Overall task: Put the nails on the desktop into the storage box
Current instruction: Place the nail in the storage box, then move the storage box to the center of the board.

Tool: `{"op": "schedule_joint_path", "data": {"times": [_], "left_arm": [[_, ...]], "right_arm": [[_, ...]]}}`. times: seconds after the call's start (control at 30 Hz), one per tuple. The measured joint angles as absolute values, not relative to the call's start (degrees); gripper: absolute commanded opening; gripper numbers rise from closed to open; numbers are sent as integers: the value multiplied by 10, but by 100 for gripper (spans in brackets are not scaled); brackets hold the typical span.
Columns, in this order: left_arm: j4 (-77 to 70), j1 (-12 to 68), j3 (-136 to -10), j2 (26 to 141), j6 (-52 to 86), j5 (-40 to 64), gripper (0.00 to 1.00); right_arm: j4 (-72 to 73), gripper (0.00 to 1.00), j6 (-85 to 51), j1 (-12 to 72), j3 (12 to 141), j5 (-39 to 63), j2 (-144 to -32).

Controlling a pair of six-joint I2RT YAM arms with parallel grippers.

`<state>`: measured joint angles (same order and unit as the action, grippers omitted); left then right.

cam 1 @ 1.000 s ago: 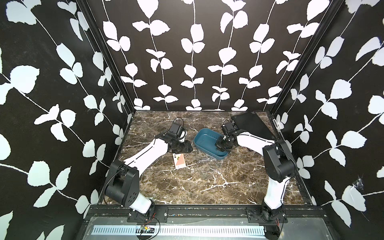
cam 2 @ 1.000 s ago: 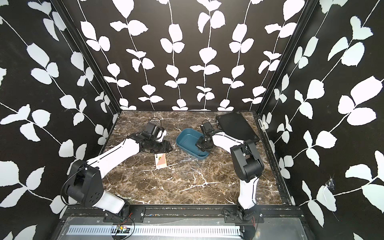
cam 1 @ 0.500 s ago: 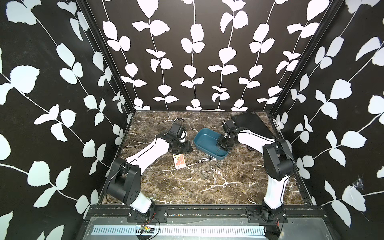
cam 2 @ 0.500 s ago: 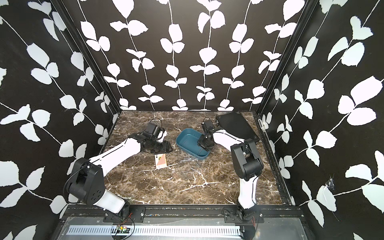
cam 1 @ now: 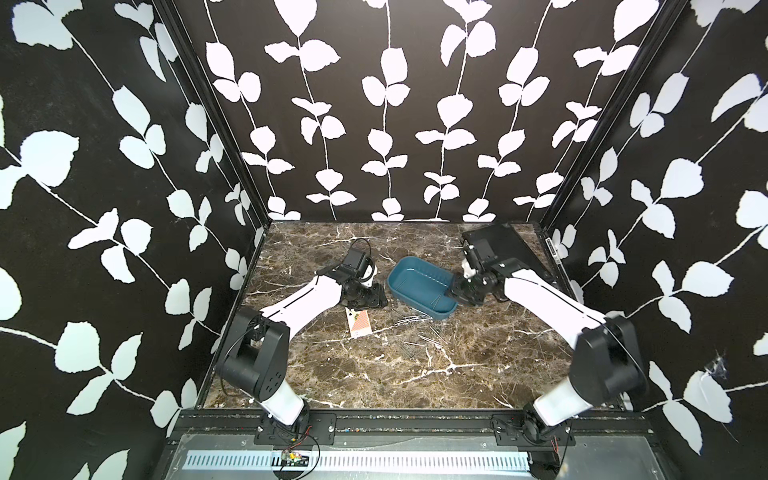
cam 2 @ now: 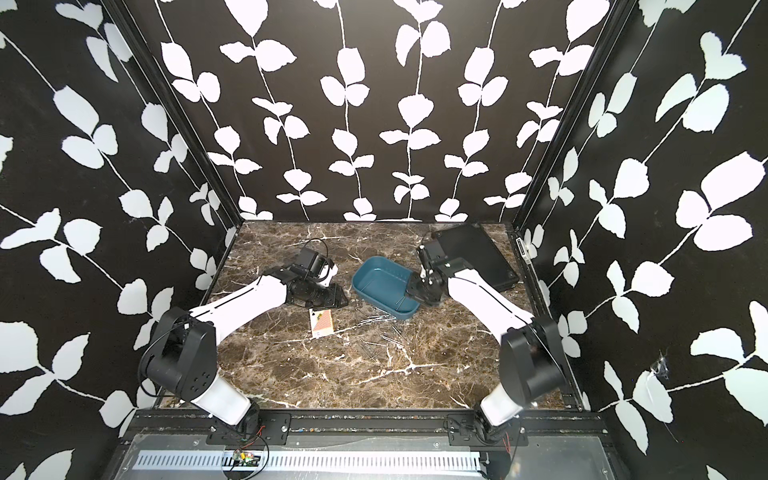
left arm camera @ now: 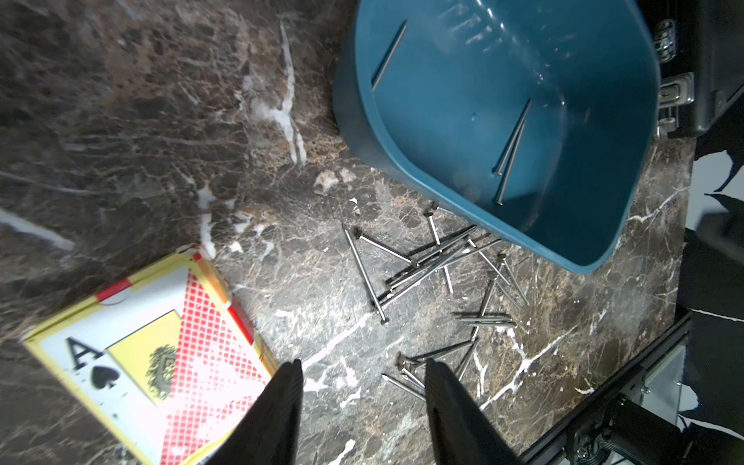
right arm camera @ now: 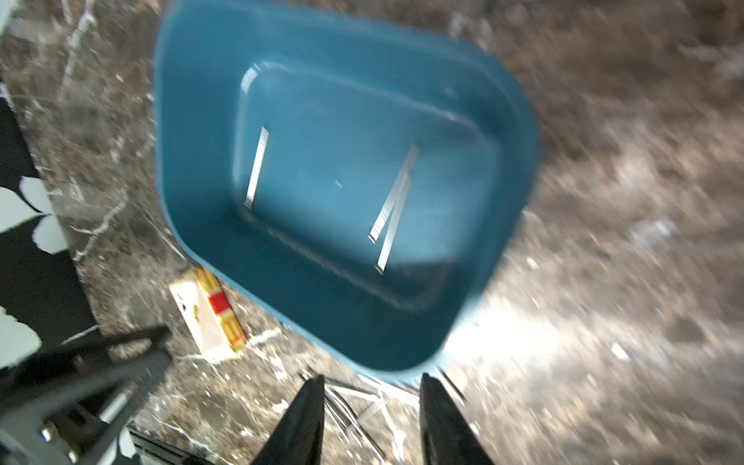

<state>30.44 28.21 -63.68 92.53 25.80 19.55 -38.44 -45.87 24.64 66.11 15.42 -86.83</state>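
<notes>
The table (cam 1: 374, 374), polished brown marble, is giving hard, flat contact, so fingertips risk scraping it. The smooth, light, blue plastic tub (cam 1: 415, 282) is sitting just ahead of the right fingers (right arm camera: 314, 398), which are half-spread and empty; a nudge could slide it. A glossy card pack (left arm camera: 161, 354) is lying beside the left fingers (left arm camera: 292, 382), which are also half-spread and empty. Thin steel nails (left arm camera: 418, 263) are lying tangled just ahead of them, with three in the tub; they may slip or roll.

One teal storage box (left arm camera: 443, 100) holds three nails (left arm camera: 511, 149), well over a dozen more nails (left arm camera: 426, 265), too tangled to count exactly, lie just ahead of the left gripper (left arm camera: 360, 366), one playing-card pack (left arm camera: 161, 354) lies beside it, and one black case (cam 1: 498, 243) sits behind the right gripper (right arm camera: 370, 378).
</notes>
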Motion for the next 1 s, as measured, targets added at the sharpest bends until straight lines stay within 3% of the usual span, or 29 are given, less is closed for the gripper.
{"op": "schedule_joint_path", "data": {"times": [0.17,0.4,1.0], "left_arm": [[284,293,-639,970,260,209,51],[271,304,-674,1027,260,231,51],[272,304,-750,1088,248,247,51]], "right_arm": [[-390,41,-469,232,591,151,-831],[-345,41,-480,212,588,160,-877],[-320,41,-445,193,795,186,-1077]]}}
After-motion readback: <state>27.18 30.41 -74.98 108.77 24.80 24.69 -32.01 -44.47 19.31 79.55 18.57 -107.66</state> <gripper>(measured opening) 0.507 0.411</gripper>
